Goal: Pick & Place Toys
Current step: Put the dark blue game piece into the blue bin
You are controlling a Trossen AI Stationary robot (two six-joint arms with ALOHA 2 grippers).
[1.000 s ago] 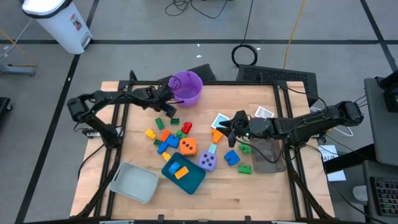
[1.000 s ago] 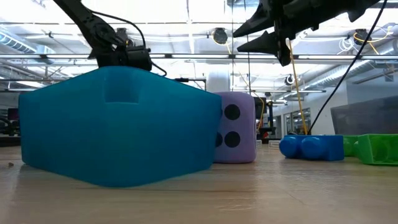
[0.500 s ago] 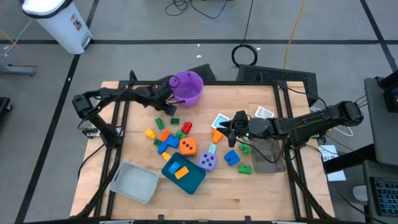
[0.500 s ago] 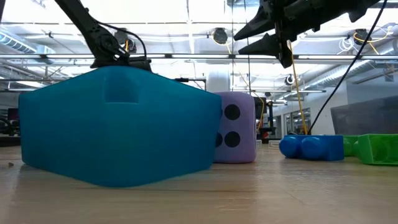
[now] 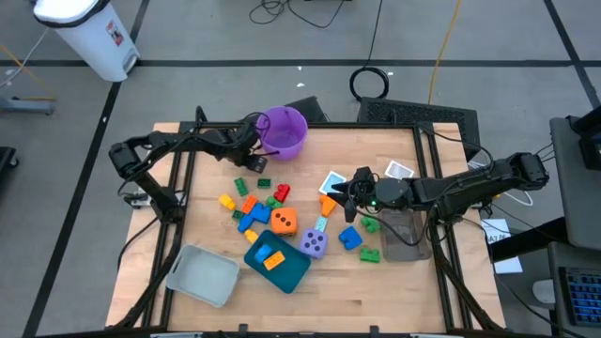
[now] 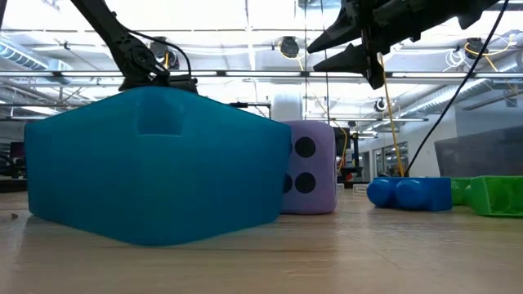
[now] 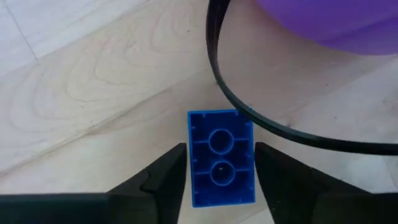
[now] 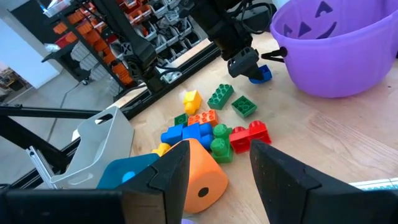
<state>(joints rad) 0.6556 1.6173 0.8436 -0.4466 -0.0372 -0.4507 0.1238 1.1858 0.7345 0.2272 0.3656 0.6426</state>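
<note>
Blue brick (image 7: pixel 221 157) sits between the fingers of the left gripper (image 7: pixel 219 180), hollow underside up — one finger (image 7: pixel 163 180) flanks each long side, close against it, though whether they actually press on it cannot be told. In the high view this gripper (image 5: pixel 252 157) is at about ten o'clock on the table (image 5: pixel 394 282), just beside the purple bucket (image 5: pixel 281 131), whose black handle (image 7: pixel 261 121) loops over the wood past the brick.

Right gripper (image 5: pixel 349 194) hovers at about three o'clock of the toy pile, its fingers apart with nothing between them — in its wrist view the orange die lies beyond the two fingers (image 8: pixel 168 171).

Loose bricks (image 5: pixel 254 202) in red, green, yellow, orange and blue lie mid-table, with the orange die (image 5: pixel 284 222) and a purple die (image 5: pixel 314 245) near them. At six o'clock of the pile is a teal tray (image 5: pixel 280 261) holding a few bricks, and a grey tray (image 5: pixel 204 274) at its eight o'clock. White-and-blue cards (image 5: pixel 332 181) lie near the right gripper, and a clear tray (image 5: pixel 406 235) sits at the table's right edge.
</note>
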